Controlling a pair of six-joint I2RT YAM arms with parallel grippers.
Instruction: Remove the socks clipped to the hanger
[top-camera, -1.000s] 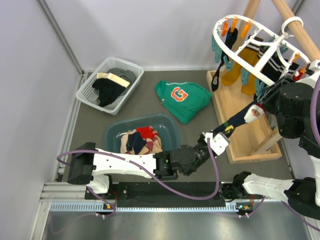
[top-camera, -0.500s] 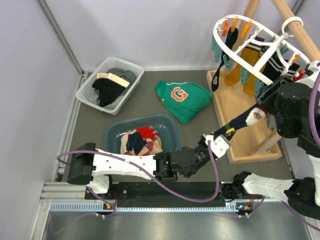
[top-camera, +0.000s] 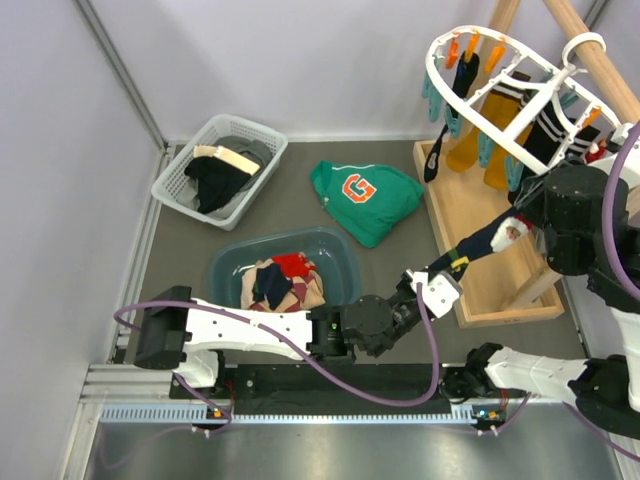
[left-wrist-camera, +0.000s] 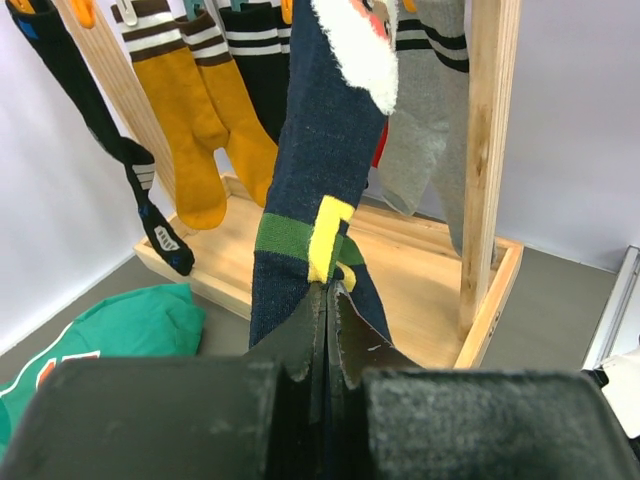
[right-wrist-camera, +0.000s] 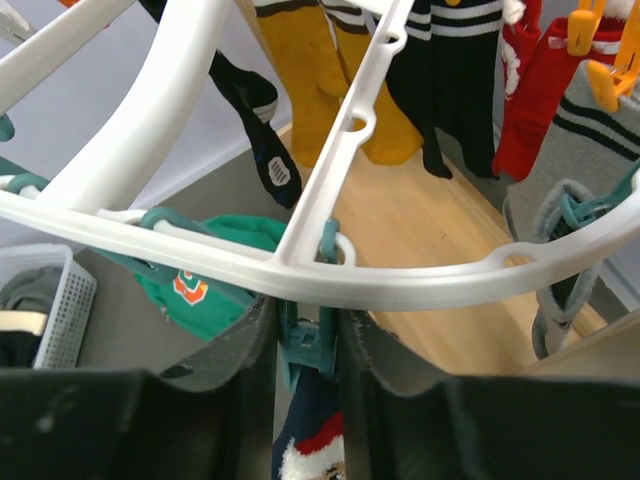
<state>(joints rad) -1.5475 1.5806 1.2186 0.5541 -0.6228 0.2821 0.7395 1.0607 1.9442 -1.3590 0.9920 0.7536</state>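
The white oval hanger (top-camera: 468, 112) hangs at the back right with several socks on orange and teal clips. A navy sock (top-camera: 482, 238) with a green and yellow band and a red-and-white top stretches from it down to my left gripper (top-camera: 437, 270). My left gripper (left-wrist-camera: 330, 292) is shut on that sock's (left-wrist-camera: 322, 150) lower end. My right gripper (right-wrist-camera: 308, 335) is under the hanger rim (right-wrist-camera: 200, 245), with its fingers pressed on both sides of the teal clip (right-wrist-camera: 312, 345) that holds the navy sock's top. Mustard socks (left-wrist-camera: 190, 130) and a black sock (left-wrist-camera: 110, 150) hang behind.
A teal tub (top-camera: 340, 258) holding several loose socks sits behind the left arm. A white mesh basket (top-camera: 172, 182) stands at the back left. A green sweatshirt (top-camera: 365, 195) lies mid-floor. The wooden stand's tray (top-camera: 470, 205) and post (left-wrist-camera: 485, 150) are beside the sock.
My right gripper has closed onto the clip. My left gripper has stayed in place, still holding the sock.
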